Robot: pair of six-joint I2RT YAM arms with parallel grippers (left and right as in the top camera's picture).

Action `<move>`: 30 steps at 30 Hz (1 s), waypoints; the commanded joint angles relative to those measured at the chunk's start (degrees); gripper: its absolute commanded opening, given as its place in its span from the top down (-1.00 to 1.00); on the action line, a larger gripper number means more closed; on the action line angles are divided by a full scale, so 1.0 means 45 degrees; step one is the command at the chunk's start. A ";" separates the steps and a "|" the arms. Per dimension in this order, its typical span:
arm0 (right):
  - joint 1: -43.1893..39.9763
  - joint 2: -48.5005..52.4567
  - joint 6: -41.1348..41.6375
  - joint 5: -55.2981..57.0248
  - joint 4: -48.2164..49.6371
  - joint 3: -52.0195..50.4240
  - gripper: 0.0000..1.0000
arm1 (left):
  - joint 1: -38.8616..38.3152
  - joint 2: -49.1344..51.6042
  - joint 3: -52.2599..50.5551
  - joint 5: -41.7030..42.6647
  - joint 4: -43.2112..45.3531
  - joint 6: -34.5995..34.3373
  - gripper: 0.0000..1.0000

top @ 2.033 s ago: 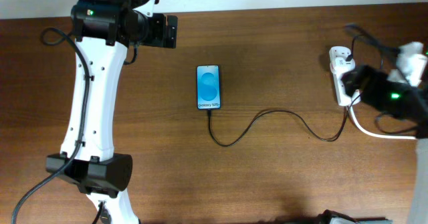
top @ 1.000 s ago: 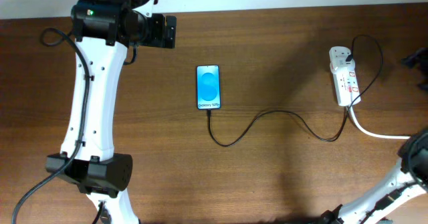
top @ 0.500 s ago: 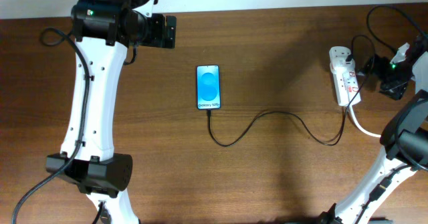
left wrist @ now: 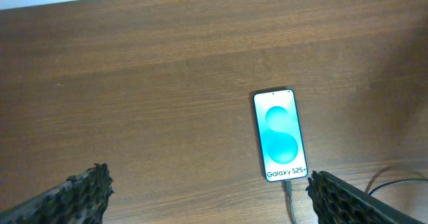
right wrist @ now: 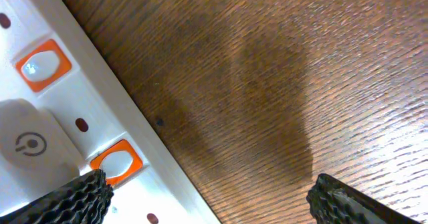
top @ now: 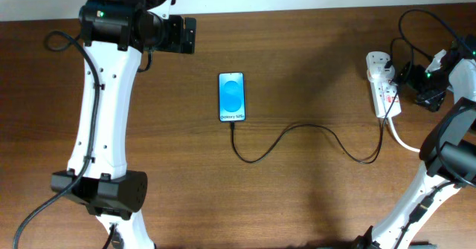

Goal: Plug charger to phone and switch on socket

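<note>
Right tool (right wrist: pixel 207 197) beside the socket (top: pixel 383 85) at the table's (top: pixel 312 56) right edge.
I hold it spread; the socket lies just left of it, long axis front-to-back; my left arm (top: pixel 104 100) is well apart.

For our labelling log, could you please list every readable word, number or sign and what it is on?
"Galaxy S25+": white band at the foot of the phone screen.
Power symbol, no words: raised white part on the socket.
Socket print in the overhead view: too small to read.
</note>
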 commanded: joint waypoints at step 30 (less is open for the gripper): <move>-0.1753 -0.0063 0.2011 -0.0709 -0.0899 0.0680 -0.98 | 0.0000 -0.0029 0.0019 -0.0131 0.0029 0.0243 -0.99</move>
